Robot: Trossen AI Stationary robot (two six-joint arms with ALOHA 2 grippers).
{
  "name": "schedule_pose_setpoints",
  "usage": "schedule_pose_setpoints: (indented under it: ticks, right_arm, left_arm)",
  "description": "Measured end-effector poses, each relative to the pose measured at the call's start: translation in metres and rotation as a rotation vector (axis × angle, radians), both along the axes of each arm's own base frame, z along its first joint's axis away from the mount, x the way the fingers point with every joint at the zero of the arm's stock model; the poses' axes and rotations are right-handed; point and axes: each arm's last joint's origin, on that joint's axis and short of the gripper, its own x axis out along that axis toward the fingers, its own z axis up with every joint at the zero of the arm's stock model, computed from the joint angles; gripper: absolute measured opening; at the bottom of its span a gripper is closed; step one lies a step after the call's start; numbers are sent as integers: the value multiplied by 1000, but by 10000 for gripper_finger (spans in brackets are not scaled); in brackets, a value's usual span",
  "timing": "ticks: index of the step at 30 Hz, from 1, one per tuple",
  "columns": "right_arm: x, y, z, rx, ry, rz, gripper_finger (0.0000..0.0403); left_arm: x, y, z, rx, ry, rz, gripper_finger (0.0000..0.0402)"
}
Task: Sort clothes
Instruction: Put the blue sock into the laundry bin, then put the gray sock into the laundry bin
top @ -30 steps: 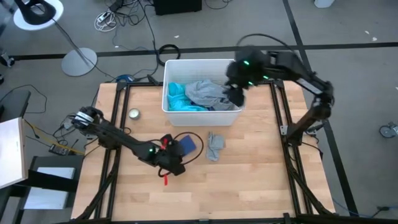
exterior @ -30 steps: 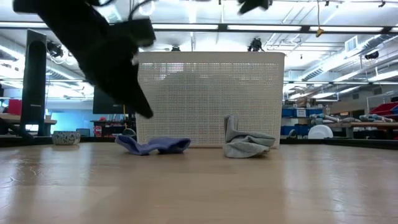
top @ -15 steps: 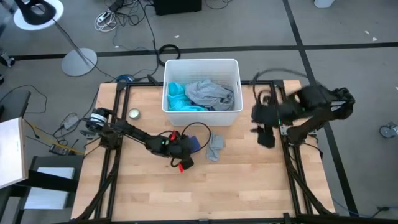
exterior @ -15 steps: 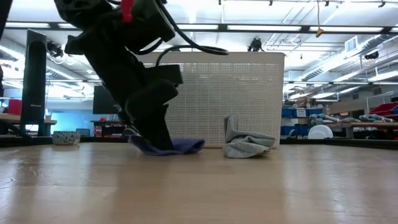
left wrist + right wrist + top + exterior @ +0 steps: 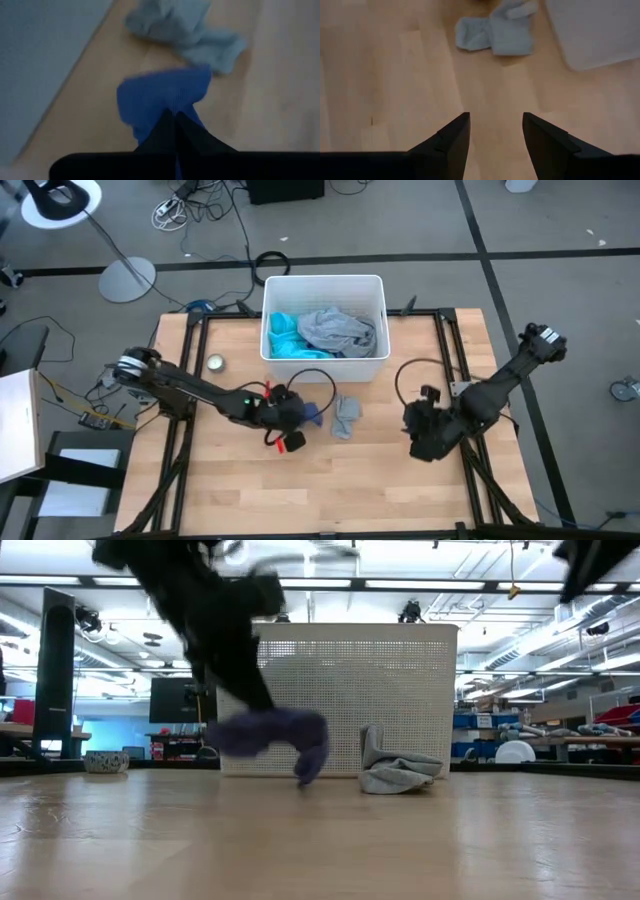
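Note:
My left gripper (image 5: 303, 416) is shut on the blue piece (image 5: 270, 730), left of the table's middle and just in front of the white bin (image 5: 325, 365). A small grey garment (image 5: 345, 416) lies crumpled on the table right beside it. The turquoise shirt (image 5: 284, 338) and the grey top (image 5: 336, 330) lie in the bin. My right gripper (image 5: 495, 135) stands open over bare wood at the near right (image 5: 414, 430), pointing toward the grey garment (image 5: 500, 29). The dark navy piece is out of view. My left gripper pinches a bunched fold of the blue piece (image 5: 167, 102) between its two shut fingers. The fingers slant down from the table's left. The cloth is raised off the wood, and one slack end (image 5: 310, 762) droops toward the table; whether that end touches it I cannot tell.
A small round dish (image 5: 215, 362) sits near the table's far left. The bin's perforated wall (image 5: 340, 680) stands right behind both loose garments. Black frame rails (image 5: 185, 420) run along the table's left and right edges. Open wood lies toward the near edge.
My left gripper has gone right to the blue piece, shut on it and raised it off the table, so the cloth now hangs bunched with one end drooping. My right gripper has left the bin, swung toward the table's right and near edges and come lower, staying open.

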Motion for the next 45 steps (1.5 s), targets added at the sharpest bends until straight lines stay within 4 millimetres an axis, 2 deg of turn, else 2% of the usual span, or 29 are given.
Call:
schedule_pose_setpoints:
  ticks: [6, 13, 18, 23, 26, 29, 34, 40, 43, 45]
  right_arm:
    - [-7, 8, -63, 74, -123, -70, 180]
    - [-6, 2, -132, 188, -314, -137, 180]
    - [-7, -4, -158, 257, -395, -161, 180]
    - [-7, -8, -170, 232, -429, -181, 180]
    - [-4, -8, -174, 226, -431, -190, 180]
    - [0, -5, -176, 241, -454, -187, 180]
    - [6, -5, -178, 220, -471, -161, 180]
    - [11, -12, -177, 171, -487, -158, 180]
    - [18, -16, -175, 76, -519, -111, 180]
    - [25, -19, -173, 6, -548, -55, 180]
  left_arm:
    - [-13, 3, 41, 17, -89, -23, 1]
    - [-9, 18, 120, 146, -250, -53, 0]
    - [-8, 40, 177, 274, -297, -38, 0]
    - [-9, 75, 206, 385, -304, 16, 0]
    - [-10, 102, 210, 416, -299, 95, 0]
    - [-10, 129, 203, 420, -258, 193, 6]
    - [-15, 159, 193, 351, -197, 275, 41]
    - [-13, 162, 188, 236, -220, 225, 106]
    - [-14, 152, 191, 195, -238, 192, 122]
    - [-13, 139, 194, 178, -257, 139, 125]
